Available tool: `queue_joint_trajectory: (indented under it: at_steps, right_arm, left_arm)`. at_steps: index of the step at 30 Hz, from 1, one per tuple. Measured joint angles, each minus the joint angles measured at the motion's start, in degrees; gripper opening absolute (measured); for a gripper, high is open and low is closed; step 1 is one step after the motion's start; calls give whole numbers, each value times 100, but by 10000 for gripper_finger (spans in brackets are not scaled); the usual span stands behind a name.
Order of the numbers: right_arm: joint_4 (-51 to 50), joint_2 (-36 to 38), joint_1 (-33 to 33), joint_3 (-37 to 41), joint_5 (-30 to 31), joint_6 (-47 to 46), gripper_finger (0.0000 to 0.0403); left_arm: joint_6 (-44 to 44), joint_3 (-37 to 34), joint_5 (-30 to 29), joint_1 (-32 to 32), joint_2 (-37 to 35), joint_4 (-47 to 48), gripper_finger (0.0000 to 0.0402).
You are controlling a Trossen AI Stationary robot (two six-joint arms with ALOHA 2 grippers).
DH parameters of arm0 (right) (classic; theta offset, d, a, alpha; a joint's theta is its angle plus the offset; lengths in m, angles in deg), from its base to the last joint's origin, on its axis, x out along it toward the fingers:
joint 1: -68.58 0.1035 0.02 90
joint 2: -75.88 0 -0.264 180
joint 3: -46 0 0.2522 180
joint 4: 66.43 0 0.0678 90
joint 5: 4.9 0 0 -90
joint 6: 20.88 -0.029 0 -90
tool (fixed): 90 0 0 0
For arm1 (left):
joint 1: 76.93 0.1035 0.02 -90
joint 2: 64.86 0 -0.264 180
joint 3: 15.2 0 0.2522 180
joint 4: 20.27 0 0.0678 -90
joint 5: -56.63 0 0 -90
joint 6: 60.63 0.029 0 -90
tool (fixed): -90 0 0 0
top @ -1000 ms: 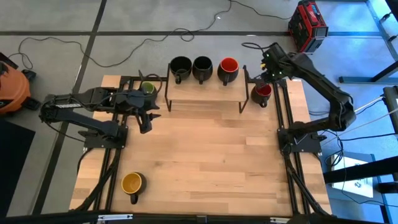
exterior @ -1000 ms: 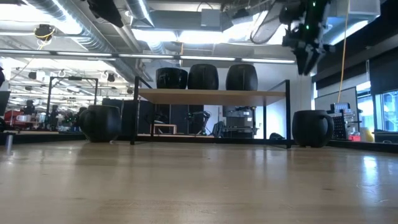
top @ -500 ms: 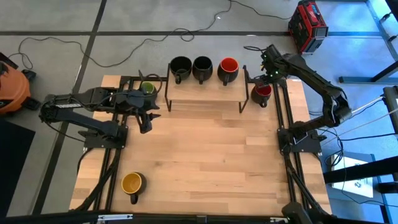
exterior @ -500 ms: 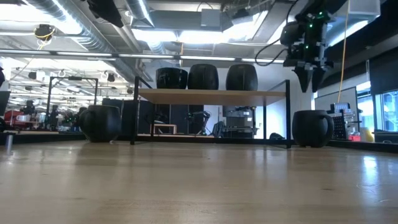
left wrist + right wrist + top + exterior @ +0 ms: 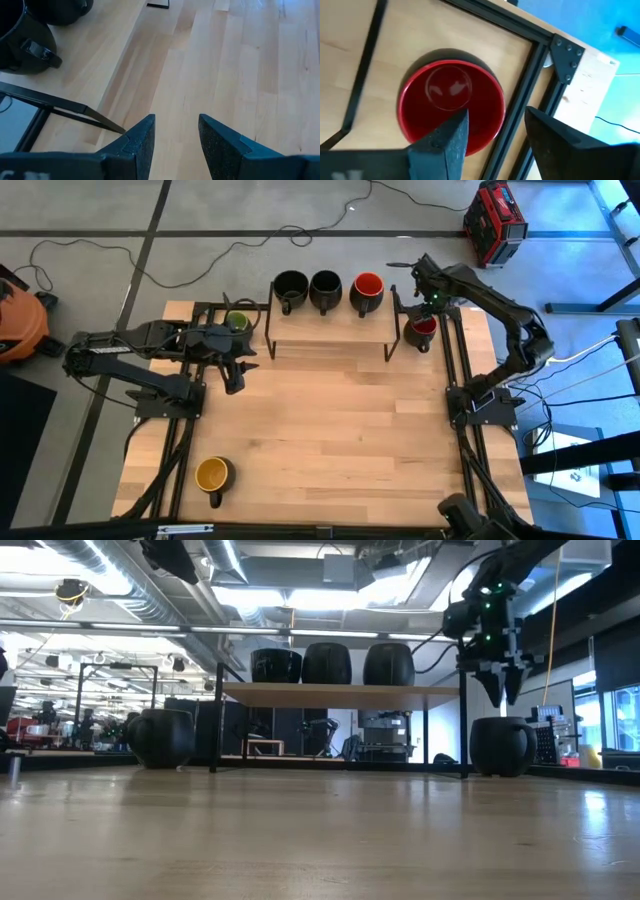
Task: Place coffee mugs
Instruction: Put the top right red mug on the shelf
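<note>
Wide bare table [image 5: 330, 430]; right pincer [image 5: 428, 302] spread over dark red mug [image 5: 420, 330] at far-right edge.

From my station I see a pale wooden worktop [image 5: 330, 420] edged by black metal framing [image 5: 455, 360], with a small wooden shelf on thin black legs [image 5: 330, 328] standing at its far end. On the grey floor beyond it lie a red and black case [image 5: 494, 220] at the far right, an orange vacuum [image 5: 18, 320] at the left, and loose black cables [image 5: 200, 255]. The low view looks under the shelf [image 5: 340, 693] into a workshop with bright ceiling lights [image 5: 290, 600].
</note>
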Motion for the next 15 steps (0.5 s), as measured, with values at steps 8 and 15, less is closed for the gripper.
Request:
queue_joint_trajectory:
  at_steps: [8,15]
  right_arm:
    - [-204,-238,2,-2,-56,122,177]
    - [-626,98,9,-2,-914,865,177]
  left_arm:
    - [-2,0,0,0,0,0,146]
    - [-6,0,0,0,0,0,146]
